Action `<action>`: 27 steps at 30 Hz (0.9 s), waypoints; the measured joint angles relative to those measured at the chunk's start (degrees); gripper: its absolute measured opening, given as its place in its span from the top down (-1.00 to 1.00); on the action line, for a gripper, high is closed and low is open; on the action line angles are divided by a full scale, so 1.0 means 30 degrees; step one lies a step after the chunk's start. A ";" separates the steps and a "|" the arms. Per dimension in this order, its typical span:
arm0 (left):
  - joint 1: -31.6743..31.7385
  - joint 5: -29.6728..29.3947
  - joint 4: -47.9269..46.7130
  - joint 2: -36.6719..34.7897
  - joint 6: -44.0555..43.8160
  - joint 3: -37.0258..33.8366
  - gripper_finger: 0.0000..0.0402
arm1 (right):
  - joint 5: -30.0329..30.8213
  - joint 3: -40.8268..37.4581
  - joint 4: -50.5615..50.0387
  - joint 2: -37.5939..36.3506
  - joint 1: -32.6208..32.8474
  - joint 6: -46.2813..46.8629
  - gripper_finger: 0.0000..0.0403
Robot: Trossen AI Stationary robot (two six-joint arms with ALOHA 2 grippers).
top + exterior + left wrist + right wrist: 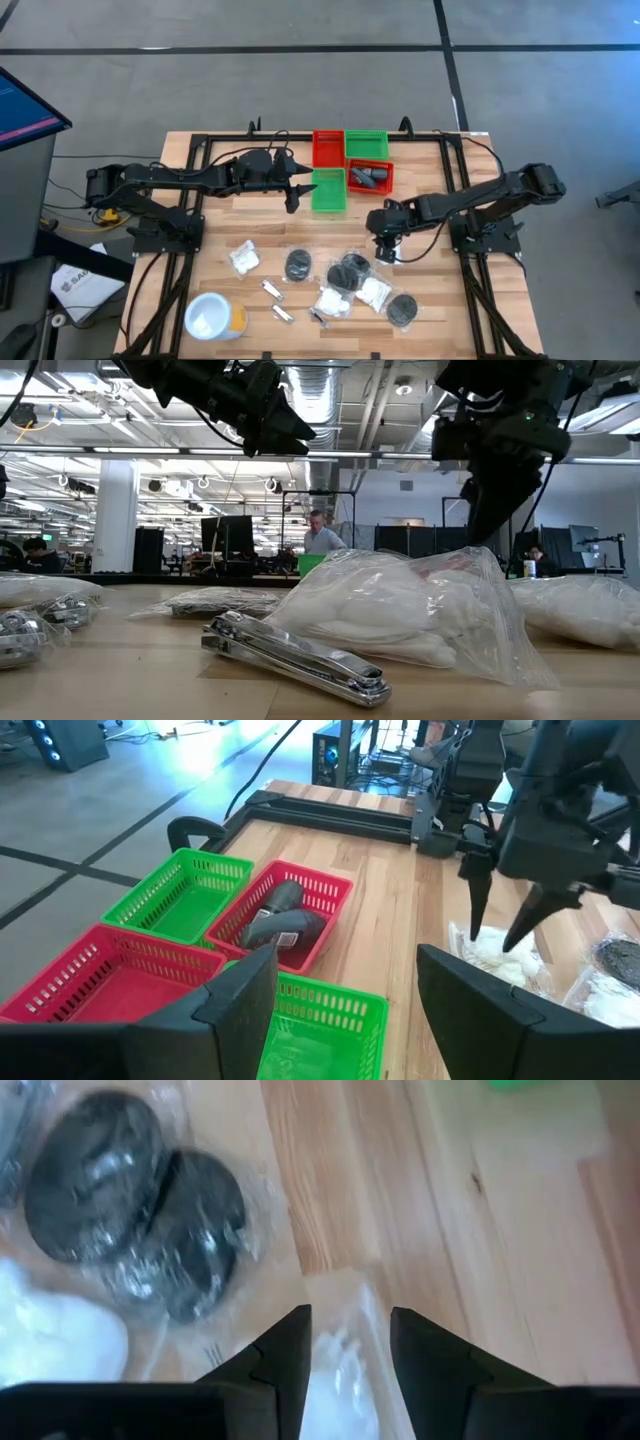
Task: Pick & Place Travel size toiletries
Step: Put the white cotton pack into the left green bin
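White plastic-wrapped packet (335,1370) lies on the surface directly below the right gripper (350,1342), its fingers spread partway astride the wrap's edge, pinching nothing. The left gripper (345,1010), spread wide and empty, waits over the bins (300,900), well apart.

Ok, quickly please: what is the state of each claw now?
Left claw: open, empty, above the bins.
Right claw: open, holding nothing, over a white packet.
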 joint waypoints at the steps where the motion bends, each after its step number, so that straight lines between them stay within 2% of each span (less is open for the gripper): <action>1: 0.0001 0.0000 0.0000 0.0000 0.0000 0.0000 -0.14 | 0.0000 0.0049 0.0244 0.0290 0.0005 0.0000 0.37; 17: -0.0002 -0.0073 -0.0007 -0.0007 0.0007 -0.0007 -0.14 | 0.0007 0.0004 0.0278 0.4074 -0.0017 -0.0313 0.36; 27: 0.0000 -0.0061 0.0003 -0.0007 0.0007 -0.0007 -0.14 | 0.0000 0.0041 0.0387 0.4410 -0.0009 -0.0357 0.40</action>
